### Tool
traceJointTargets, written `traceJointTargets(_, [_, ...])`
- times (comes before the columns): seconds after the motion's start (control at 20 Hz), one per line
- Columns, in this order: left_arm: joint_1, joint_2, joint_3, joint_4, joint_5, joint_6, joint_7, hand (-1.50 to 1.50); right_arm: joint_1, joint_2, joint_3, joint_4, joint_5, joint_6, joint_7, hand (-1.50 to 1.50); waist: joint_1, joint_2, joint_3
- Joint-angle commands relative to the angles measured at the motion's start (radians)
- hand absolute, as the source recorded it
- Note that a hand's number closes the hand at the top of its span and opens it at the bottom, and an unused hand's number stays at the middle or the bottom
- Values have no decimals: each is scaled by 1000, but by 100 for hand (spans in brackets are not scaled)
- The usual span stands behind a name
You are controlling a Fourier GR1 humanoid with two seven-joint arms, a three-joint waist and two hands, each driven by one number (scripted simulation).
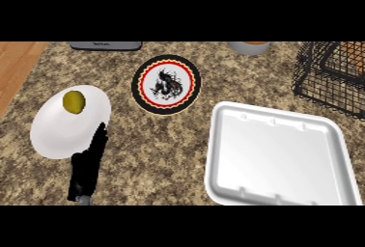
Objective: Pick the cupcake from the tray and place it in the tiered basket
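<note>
Plainly, you should read this from the left of the speckled brown stone tabletop (178, 159). A white oval plate (53, 132) lies there, carrying a small yellow-green round fruit (74, 101) near its top. The left robot hand (88, 166) comes up from the lower edge with its black fingers straight and relaxed, holding nothing, its fingertips over the plate's lower right rim. It looks at rest. You see no right robot hand at all.

Next comes a round black-rimmed plate with a red ring (166, 84) and a black-and-white figure at its centre. You can make out no letters on it. Above it, at the top edge, a flat grey appliance (105, 45) bears a small dark mark that may be a brand, but it is too small to read.

Right of centre, the white moulded foam tray (217, 144) is bare, with no cupcake on it. A grey cup with an orange-brown top (251, 47) stands at the top edge.

At the far right is the black wire tiered basket (321, 87), and an orange-brown shape (351, 49) shows behind its mesh. You may judge that to be the cupcake, already placed, but the wires and the view's edge hide too much to be sure. If so, little is left to do.
</note>
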Motion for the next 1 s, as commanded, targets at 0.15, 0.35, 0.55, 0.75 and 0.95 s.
traceJointTargets(0.15, [-51, -39, -1, 66, -32, 28, -23, 0, -187, 85, 125, 165, 88, -68, -26, 150, 1, 4, 0])
traceJointTargets(0.35, [11, -18, -4, 4, -27, 9, -13, 0, -186, 90, 151, 271, 142, -124, -154, 150, 5, 5, 1])
traceJointTargets(0.55, [31, -8, 3, 6, -12, -24, -32, 0, -270, 142, 191, 338, 192, -164, -120, 150, 9, 6, 1])
traceJointTargets(0.75, [-16, -25, 5, 25, -13, -18, -5, 0, -295, 185, 212, 417, 245, -269, -106, 150, 18, 10, 2])
traceJointTargets(0.95, [-45, -20, 17, 50, -13, -29, -12, 0, -335, 217, 197, 497, 247, -295, -98, 150, 21, 14, 2])
